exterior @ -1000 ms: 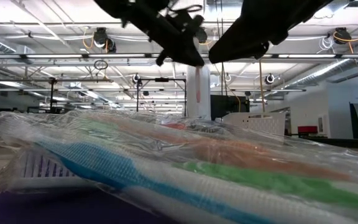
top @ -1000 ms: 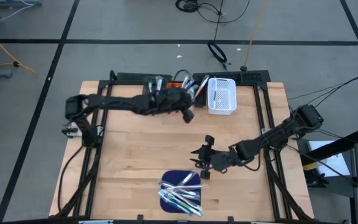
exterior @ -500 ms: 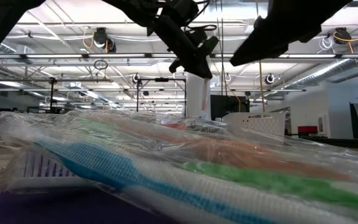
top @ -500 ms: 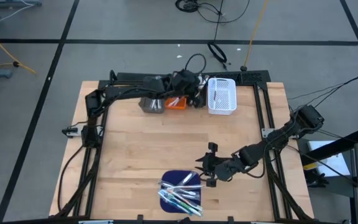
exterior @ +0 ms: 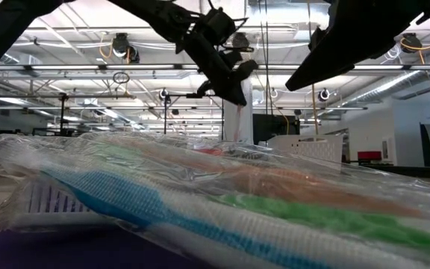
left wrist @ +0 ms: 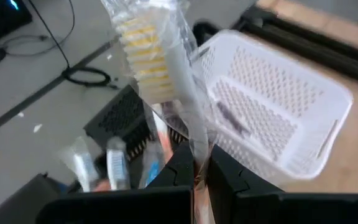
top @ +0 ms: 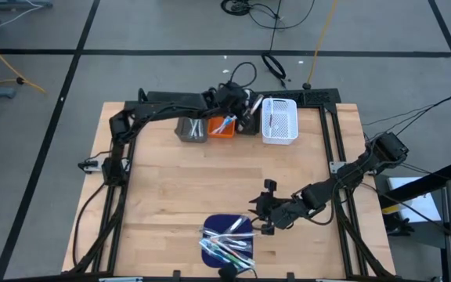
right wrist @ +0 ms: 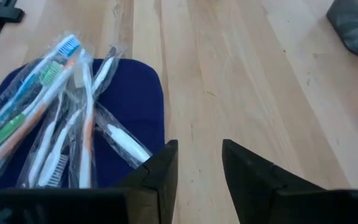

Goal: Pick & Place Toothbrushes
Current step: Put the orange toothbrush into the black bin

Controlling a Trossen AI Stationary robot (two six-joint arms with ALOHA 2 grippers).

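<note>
Several wrapped toothbrushes (right wrist: 55,118) lie piled on a dark blue mat (top: 227,235) near the table's front edge; they fill the low view (exterior: 200,202). My right gripper (right wrist: 197,163) stands open beside the mat's right side (top: 263,216), with nothing between its fingers. My left gripper (top: 245,111) hangs over the row of bins at the far edge, shut on one wrapped toothbrush (left wrist: 157,62) with yellow bristles. Below it are the black bin (top: 247,125) and the white bin (left wrist: 278,112). My left gripper pinches the toothbrush's clear wrapper (left wrist: 197,152) between its two fingers. The bristle head (left wrist: 145,50) sticks out beyond the fingertips. The brush is lifted clear above the bins.
At the far edge stand a grey bin (top: 192,129), an orange bin (top: 221,127) with brushes in it, the black bin and the white perforated bin (top: 279,120). Bare wood lies between the bins and the mat. Dark frame rails run along the table's sides.
My left gripper has carried the wrapped toothbrush toward the table's far edge, from in front of the bins to above them near the black and white bins. My right gripper has edged toward the near edge, closer to the mat, still open.
</note>
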